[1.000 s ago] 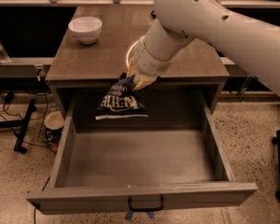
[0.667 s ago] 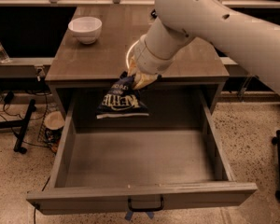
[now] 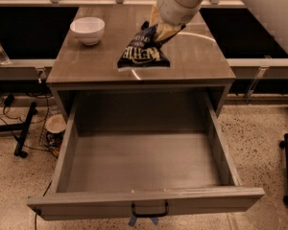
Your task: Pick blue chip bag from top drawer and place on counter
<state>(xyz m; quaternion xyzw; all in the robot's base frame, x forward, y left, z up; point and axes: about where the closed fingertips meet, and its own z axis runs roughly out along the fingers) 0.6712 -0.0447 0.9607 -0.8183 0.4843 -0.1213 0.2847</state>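
claw (image 3: 156, 29) pinching crumpled navy blue chip bag (image 3: 143, 55), over counter (image 3: 86, 61)

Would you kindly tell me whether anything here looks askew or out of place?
Only mildly: the blue chip bag hangs tilted from the gripper, pinched at its top, over the counter. The top drawer stands wide open.

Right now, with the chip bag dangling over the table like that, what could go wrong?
The gripper pinches the blue chip bag by its top end only, so the crinkly bag might slip out early. The bag hangs near the front edge of the counter, just behind the open top drawer; released there, it could tip back in. The white bowl sits on the counter to its left; a sideways swing might knock it.
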